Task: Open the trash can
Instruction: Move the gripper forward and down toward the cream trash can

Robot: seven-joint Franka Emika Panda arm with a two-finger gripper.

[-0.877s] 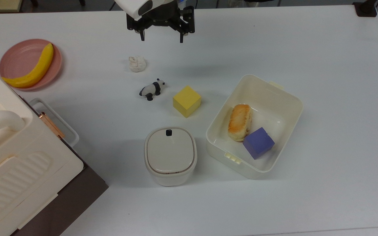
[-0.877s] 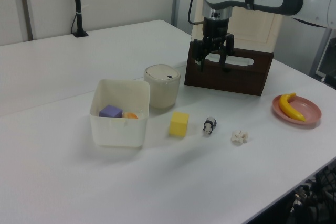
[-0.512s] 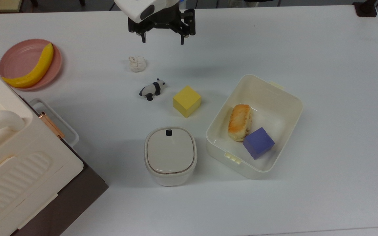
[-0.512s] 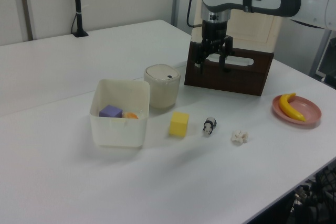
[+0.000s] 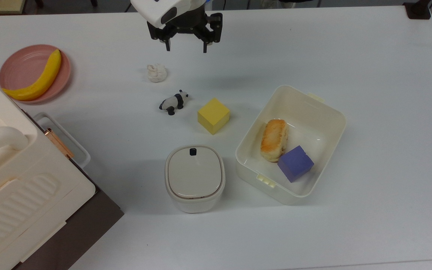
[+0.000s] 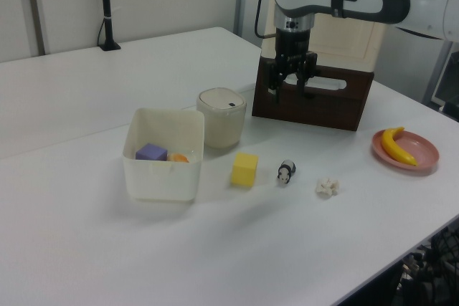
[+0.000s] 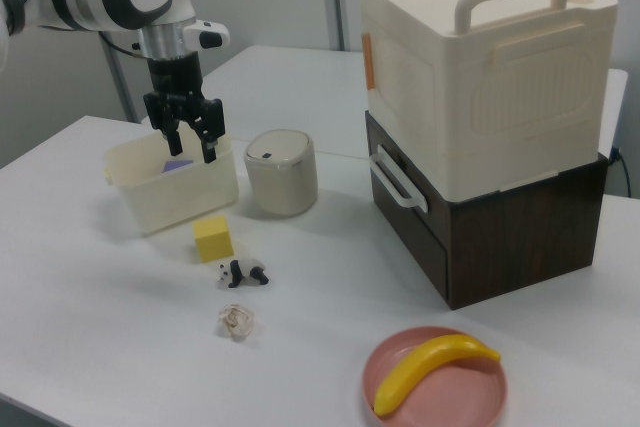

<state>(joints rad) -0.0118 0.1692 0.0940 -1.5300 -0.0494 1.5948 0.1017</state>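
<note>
The trash can (image 5: 195,178) is a small cream bin with a flat beige lid lying shut and a black button (image 5: 192,151) on the lid's far edge. It stands near the table's middle, also seen in the left view (image 6: 221,116) and the right view (image 7: 281,172). My gripper (image 5: 186,49) hangs open and empty above the table at the top view's upper middle, well apart from the bin. It points downward in the left view (image 6: 287,93) and the right view (image 7: 190,154).
A cream tub (image 5: 336,112) to the top view's right of the bin holds a bread roll (image 5: 274,139) and a purple cube (image 5: 295,163). A yellow cube (image 5: 213,115), toy panda (image 5: 173,102) and white crumpled lump (image 5: 157,72) lie between gripper and bin. A pink plate (image 5: 21,65) with a banana and a big ribbed box (image 5: 13,180) stand at the top view's left.
The gripper has crept a little down the top view toward the bin and turned slightly at the wrist. Its fingers stay open. Nothing on the table has moved.
</note>
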